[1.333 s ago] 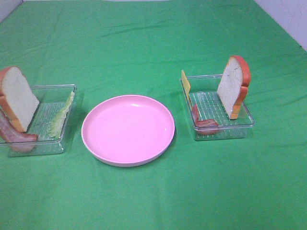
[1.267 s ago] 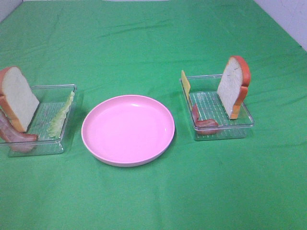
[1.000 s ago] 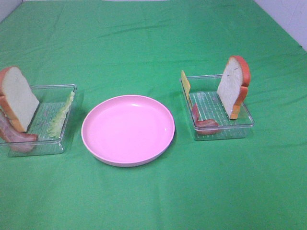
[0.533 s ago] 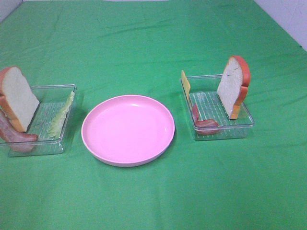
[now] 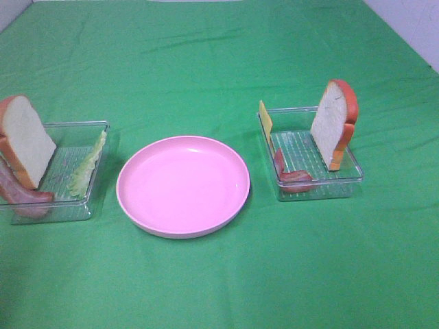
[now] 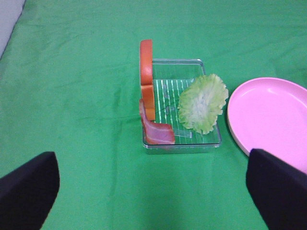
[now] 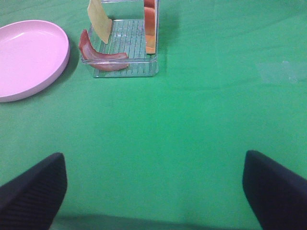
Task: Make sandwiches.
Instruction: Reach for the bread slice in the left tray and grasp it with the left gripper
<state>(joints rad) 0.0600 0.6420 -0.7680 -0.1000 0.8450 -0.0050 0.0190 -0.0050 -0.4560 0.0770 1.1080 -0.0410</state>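
No stacked sandwich shows; the parts stand apart in two clear trays. The left tray (image 5: pixel 75 125) holds a bread slice (image 5: pixel 26 140), a bacon strip (image 5: pixel 20 192) and lettuce (image 5: pixel 86 164). The right tray (image 5: pixel 319 188) holds a bread slice (image 5: pixel 334 123), cheese (image 5: pixel 265 116) and bacon (image 5: pixel 293 177). The pink plate (image 5: pixel 182 185) between them is bare. My left gripper (image 6: pixel 153 191) is open, short of the left tray (image 6: pixel 180 61) and lettuce (image 6: pixel 203 102). My right gripper (image 7: pixel 153 191) is open, well short of the right tray (image 7: pixel 124 72). Neither gripper shows in the exterior view.
A green cloth (image 5: pixel 219 62) covers the whole table. A white wall edge (image 5: pixel 418 27) shows at the far right corner. The plate also shows in the left wrist view (image 6: pixel 268 115) and the right wrist view (image 7: pixel 26 52).
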